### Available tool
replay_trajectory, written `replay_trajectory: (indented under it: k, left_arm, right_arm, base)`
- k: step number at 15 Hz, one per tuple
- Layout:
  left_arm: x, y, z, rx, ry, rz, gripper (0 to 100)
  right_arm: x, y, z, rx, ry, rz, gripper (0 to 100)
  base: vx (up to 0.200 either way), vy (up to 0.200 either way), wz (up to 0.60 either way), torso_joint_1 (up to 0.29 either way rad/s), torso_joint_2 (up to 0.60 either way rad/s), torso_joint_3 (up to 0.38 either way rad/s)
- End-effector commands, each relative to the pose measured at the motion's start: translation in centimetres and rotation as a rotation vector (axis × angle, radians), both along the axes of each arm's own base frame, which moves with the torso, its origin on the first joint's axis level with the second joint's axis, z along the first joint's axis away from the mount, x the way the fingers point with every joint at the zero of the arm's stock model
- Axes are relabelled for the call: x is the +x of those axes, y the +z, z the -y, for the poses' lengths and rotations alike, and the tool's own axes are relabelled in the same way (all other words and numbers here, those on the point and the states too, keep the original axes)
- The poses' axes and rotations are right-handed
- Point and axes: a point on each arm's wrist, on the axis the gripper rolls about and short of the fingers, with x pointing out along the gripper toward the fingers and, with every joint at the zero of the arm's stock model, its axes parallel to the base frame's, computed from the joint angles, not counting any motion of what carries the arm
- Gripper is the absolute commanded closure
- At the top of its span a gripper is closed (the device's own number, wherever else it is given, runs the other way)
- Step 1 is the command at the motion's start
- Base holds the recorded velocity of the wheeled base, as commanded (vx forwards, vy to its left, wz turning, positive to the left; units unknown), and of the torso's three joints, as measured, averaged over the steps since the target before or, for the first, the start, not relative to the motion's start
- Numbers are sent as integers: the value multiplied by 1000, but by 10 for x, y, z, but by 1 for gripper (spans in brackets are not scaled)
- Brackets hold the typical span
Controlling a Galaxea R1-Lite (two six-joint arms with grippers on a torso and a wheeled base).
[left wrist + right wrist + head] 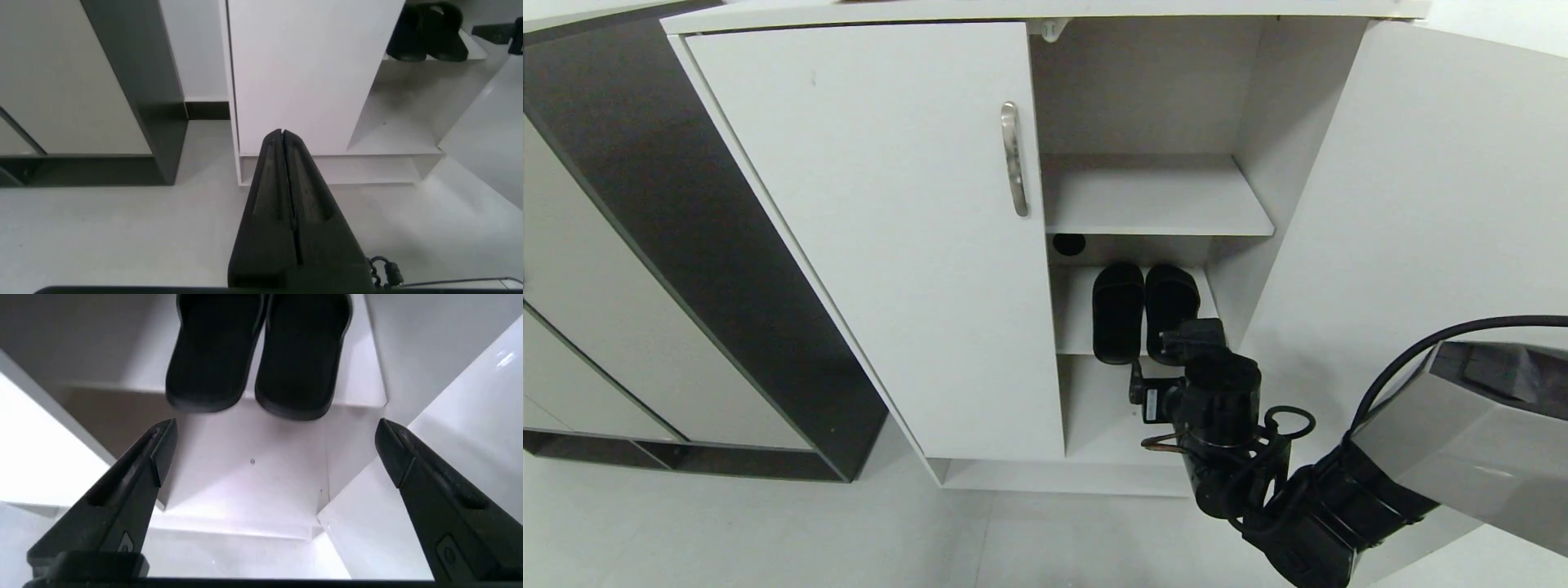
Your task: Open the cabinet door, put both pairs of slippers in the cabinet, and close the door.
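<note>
On a pale floor (768, 531), a white cabinet (1290, 106) stands with its right door (1429, 204) swung wide. A pair of black slippers (1117, 314) sits side by side on a lower shelf (1074, 318). The right pincer (275, 433) hangs released just before their heels, while the left pincer (282, 143) is clenched, well apart above the floor.

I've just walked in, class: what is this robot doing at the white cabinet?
The cabinet's right door stands open and its left door is shut. One pair of black slippers lies side by side on the middle shelf. The right gripper is open just in front of them, holding nothing. The left gripper is shut and empty, back from the cabinet.
</note>
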Motion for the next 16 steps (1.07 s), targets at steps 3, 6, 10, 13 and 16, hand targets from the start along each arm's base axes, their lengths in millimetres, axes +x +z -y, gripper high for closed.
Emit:
replay_trajectory:
  k: [3, 6, 10, 13, 16]
  left_arm:
    - [0, 0, 0, 0, 3, -1, 100]
    - [0, 0, 0, 3, 3, -1, 100]
    - [0, 0, 0, -2, 3, -1, 100]
    - [0, 0, 0, -3, 3, -1, 100]
    - [0, 0, 0, -3, 3, -1, 100]
  right_arm:
    - [0, -2, 0, -4, 0, -4, 0]
    - [-1, -2, 0, -5, 0, -5, 0]
    - [-4, -2, -1, -3, 6, -1, 0]
    - [-5, -5, 1, -11, 6, -8, 0]
    - [-5, -5, 1, -13, 6, -10, 0]
  base:
    - [0, 0, 0, 0, 0, 0]
    - [0, 0, 0, 0, 0, 0]
    - [0, 0, 0, 0, 0, 0]
    - [0, 0, 0, 0, 0, 0]
    - [0, 0, 0, 4, -1, 150]
